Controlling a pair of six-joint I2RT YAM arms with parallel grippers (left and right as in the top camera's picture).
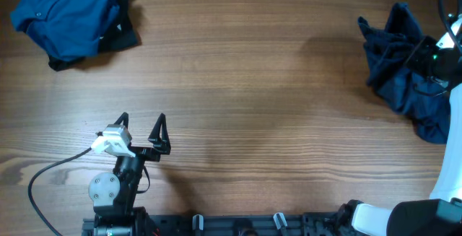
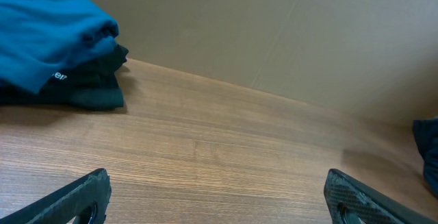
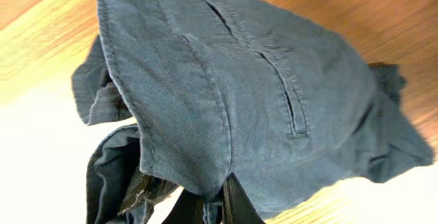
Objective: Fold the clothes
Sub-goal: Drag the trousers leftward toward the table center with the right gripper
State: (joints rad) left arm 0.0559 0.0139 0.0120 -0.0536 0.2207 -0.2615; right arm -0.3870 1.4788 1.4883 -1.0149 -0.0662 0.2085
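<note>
The dark navy shorts-like garment (image 1: 406, 63) hangs bunched at the table's far right, and my right gripper (image 1: 426, 54) is shut on it. In the right wrist view the navy cloth (image 3: 239, 94) fills the frame, its seams and a slit pocket showing, a fold of it pinched at my right gripper (image 3: 213, 207). A brighter blue buttoned shirt (image 1: 65, 12) lies folded over a darker piece at the far left corner, also visible as the blue shirt (image 2: 48, 32). My left gripper (image 1: 141, 125) stands open near the front left, nothing between its fingers (image 2: 85, 193).
A dark garment (image 1: 119, 37) lies under the blue shirt at the back left. The left arm's cable (image 1: 47, 175) loops over the table's front left. The arms' base rail (image 1: 238, 225) runs along the front edge. A pale wall (image 2: 274, 32) stands behind the table.
</note>
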